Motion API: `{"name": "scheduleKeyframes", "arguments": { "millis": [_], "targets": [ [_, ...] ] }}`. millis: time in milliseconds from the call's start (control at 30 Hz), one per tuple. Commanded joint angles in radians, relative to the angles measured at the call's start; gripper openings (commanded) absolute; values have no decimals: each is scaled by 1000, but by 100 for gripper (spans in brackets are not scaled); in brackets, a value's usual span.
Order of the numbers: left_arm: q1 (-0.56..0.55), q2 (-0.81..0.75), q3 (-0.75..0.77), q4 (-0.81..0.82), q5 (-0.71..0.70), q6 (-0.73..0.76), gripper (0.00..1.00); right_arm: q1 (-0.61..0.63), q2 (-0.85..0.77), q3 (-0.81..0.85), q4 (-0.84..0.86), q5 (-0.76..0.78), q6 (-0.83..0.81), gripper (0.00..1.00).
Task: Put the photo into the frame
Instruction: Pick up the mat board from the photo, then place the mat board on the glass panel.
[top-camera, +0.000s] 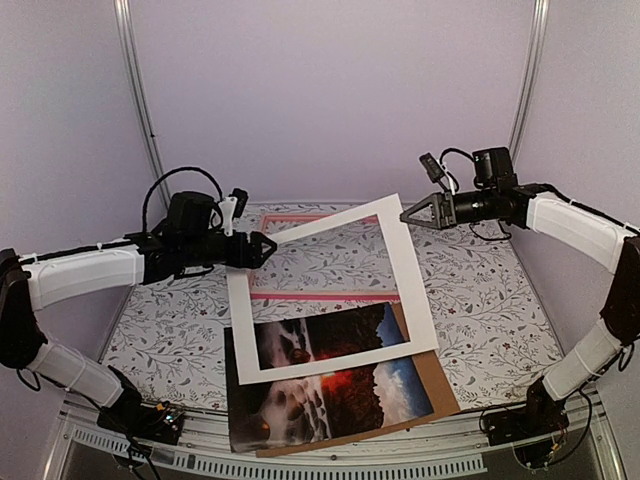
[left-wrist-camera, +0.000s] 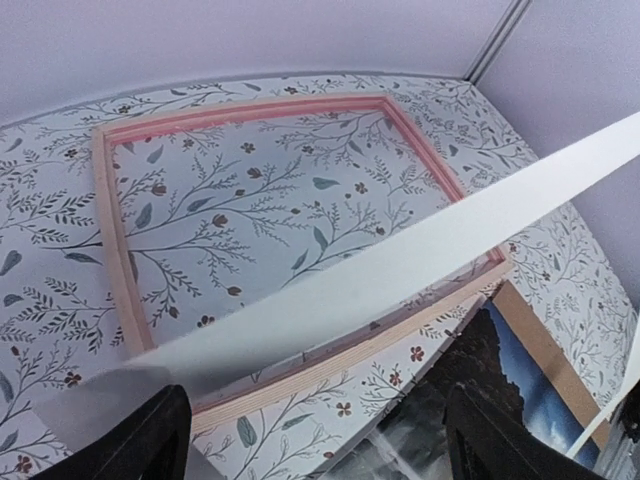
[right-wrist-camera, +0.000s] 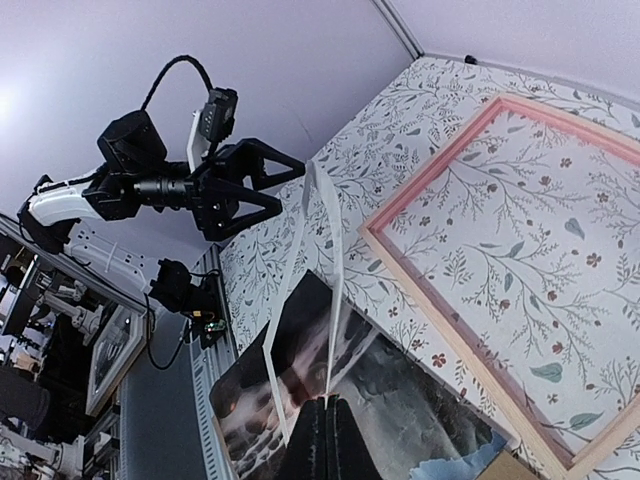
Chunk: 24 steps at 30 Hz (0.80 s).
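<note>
The photo (top-camera: 330, 390), a dark print with a red glow, lies flat at the table's front on the brown backing board (top-camera: 435, 385). The pink frame (top-camera: 310, 296) lies flat on the floral table behind it. My right gripper (top-camera: 405, 214) is shut on the far right corner of the white mat (top-camera: 410, 280) and holds it tilted up over the frame and photo. In the right wrist view its jaws (right-wrist-camera: 330, 408) pinch the mat's edge (right-wrist-camera: 337, 240). My left gripper (top-camera: 268, 248) is open at the mat's far left corner; the mat strip (left-wrist-camera: 400, 270) crosses just ahead of its spread fingers (left-wrist-camera: 150, 440).
The table carries a floral cover (top-camera: 480, 290). Metal posts (top-camera: 140, 100) stand at the back corners against plain walls. The photo's near edge overhangs the table's front rail (top-camera: 300, 462). The frame (left-wrist-camera: 112, 250) lies empty, with the floral cover showing inside it.
</note>
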Motion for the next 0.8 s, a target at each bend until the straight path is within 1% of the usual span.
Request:
{"name": "scheduleKeyframes", "arguments": {
  "millis": [0,167,300,467,600,767],
  "targets": [
    [6,-7,27,-78,-157,-21,91,-18,87,115,-13,28,6,0],
    [10,-1,45,-122,-222,-38,91,-60,242,232,17,77,129,0],
    [11,-13,51,-140,-249,-39,91,-92,370,334,23,107,187,0],
    [12,-25,54,-153,-257,-31,92,-122,575,532,-63,113,167,0],
    [13,-24,54,-160,-254,-30,92,-147,731,646,-125,113,147,0],
    [15,-14,58,-161,-252,-28,92,-166,798,707,-135,123,153,0]
  ]
}}
